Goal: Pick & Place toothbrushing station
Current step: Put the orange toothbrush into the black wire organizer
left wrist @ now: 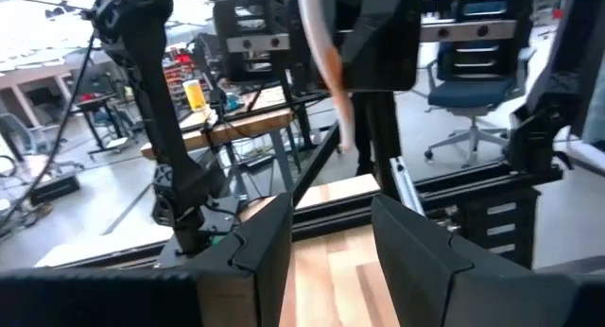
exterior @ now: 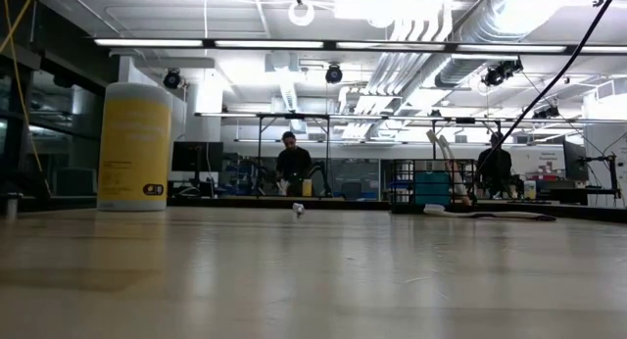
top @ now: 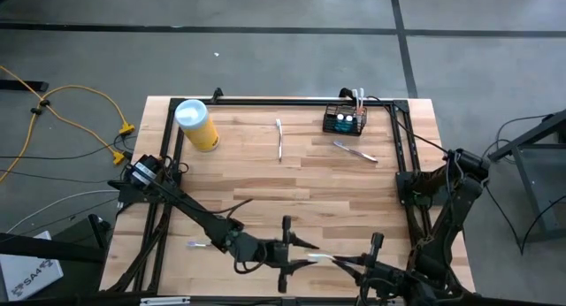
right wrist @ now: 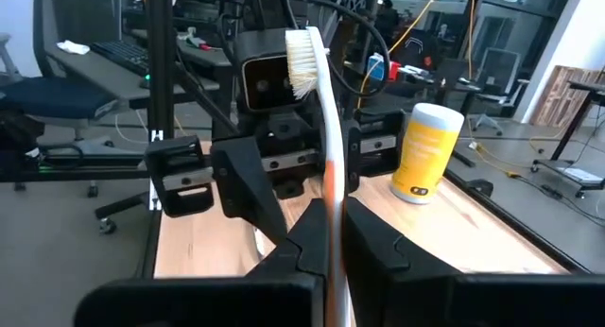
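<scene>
The right gripper (right wrist: 331, 256) pinches a toothbrush (right wrist: 317, 110); the left gripper (left wrist: 326, 242) is open. The toothbrushing station (top: 344, 121) (far right table corner) looks light and stiff; grab its rim.

Overhead, tabletop-level, two wrist views

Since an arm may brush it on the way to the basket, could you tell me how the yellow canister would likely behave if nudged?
The yellow canister stands upright, tall on a narrow base, so a push near its white lid would probably tip it. Being cylindrical, it would likely roll once down. Its smooth wall may slip in a grip.
</scene>
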Available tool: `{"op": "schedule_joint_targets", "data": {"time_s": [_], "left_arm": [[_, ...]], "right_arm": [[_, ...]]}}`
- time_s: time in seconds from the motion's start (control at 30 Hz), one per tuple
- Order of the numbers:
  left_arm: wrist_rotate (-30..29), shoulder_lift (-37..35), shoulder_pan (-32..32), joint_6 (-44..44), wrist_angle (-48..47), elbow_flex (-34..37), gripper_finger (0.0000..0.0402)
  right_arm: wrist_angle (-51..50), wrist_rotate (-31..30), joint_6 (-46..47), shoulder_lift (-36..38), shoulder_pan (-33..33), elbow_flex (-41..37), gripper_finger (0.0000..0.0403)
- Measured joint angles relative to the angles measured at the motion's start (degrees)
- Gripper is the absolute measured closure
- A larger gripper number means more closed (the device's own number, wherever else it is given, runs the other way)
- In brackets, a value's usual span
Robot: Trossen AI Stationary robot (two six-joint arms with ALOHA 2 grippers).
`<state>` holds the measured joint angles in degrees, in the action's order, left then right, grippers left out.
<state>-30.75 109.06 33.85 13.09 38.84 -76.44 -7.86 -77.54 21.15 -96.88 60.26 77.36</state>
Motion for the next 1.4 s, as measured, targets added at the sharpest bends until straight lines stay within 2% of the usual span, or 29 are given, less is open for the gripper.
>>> {"op": "schedule_joint_targets", "data": {"time_s": [0.2, 0.33, 0.57, 0.7, 1.2, 1.4], "left_arm": [[2.3, 0.0, -0.5, -1.1, 3.0, 0.0, 0.026], [3.5, 0.0, -0.8, -1.1, 4.4, 0.0, 0.026], [3.5, 0.0, -1.5, -1.0, 5.2, 0.0, 0.026], [3.5, 0.0, -1.5, 0.4, 7.4, 0.0, 0.026], [3.6, 0.0, 0.1, 4.1, 11.2, 0.0, 0.026], [6.6, 0.0, -0.1, 4.2, 13.9, 0.0, 0.026]], "right_arm": [[2.0, -0.2, -0.7, 0.0, -1.5, 0.0, 0.0396], [7.2, 0.9, -6.1, -0.1, -3.3, 0.0, 0.0396], [21.9, 8.3, -21.8, -0.1, -6.4, 0.0, 0.0396], [27.1, 12.9, -27.0, -0.1, -7.6, 0.0, 0.0396], [30.4, 19.2, -29.5, -0.1, -9.6, 0.0, 0.0396], [31.7, 22.7, -30.7, -0.1, -10.9, 0.0, 0.0396]]}}
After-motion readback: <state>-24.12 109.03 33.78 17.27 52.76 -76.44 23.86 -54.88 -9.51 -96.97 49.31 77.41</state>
